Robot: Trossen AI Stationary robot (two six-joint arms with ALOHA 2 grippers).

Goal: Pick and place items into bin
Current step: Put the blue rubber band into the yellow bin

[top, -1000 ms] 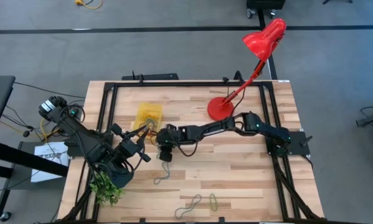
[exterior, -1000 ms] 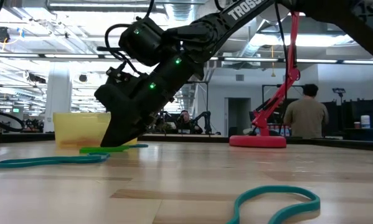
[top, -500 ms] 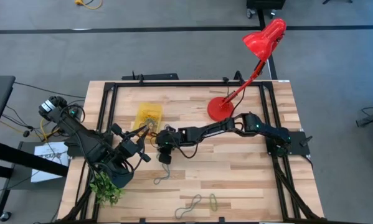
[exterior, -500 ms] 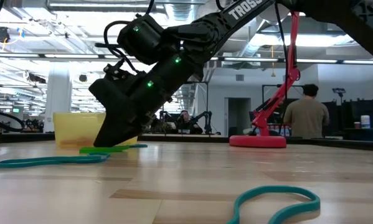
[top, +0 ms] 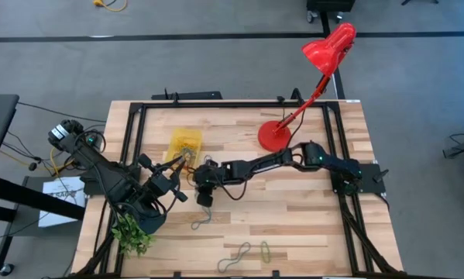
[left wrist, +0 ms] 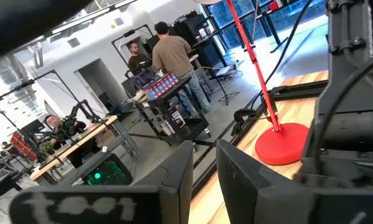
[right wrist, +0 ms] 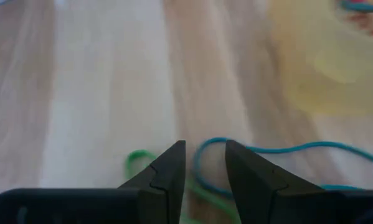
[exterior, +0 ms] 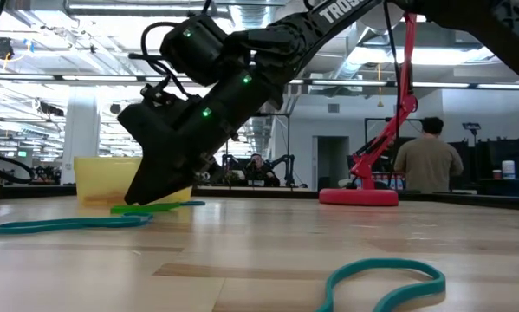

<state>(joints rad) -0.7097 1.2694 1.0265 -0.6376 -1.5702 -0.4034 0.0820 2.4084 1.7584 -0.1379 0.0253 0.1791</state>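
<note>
Translucent yellow rectangular plastic bin [top: 185, 143] sits on the wooden bench [top: 293, 209], toward its far left part; coloured loops lie inside. Just beside the bin's near side lie a thin green rubber loop [right wrist: 136, 163] and a teal rubber loop [right wrist: 267, 152]. More loops: a grey one [top: 203, 213] mid-bench, grey and green ones [top: 251, 250] at the near edge.

Right gripper [right wrist: 205, 163] hangs tilted low over the green and teal loops; fingers [right wrist: 170, 165] slightly spread, pinching nothing.

Left gripper [left wrist: 202, 165] rests raised near the bench's left edge beside a green leafy plant [top: 132, 232]; fingers narrowly apart, empty.

Red desk lamp base [top: 274, 134] stands toward the far right.
</note>
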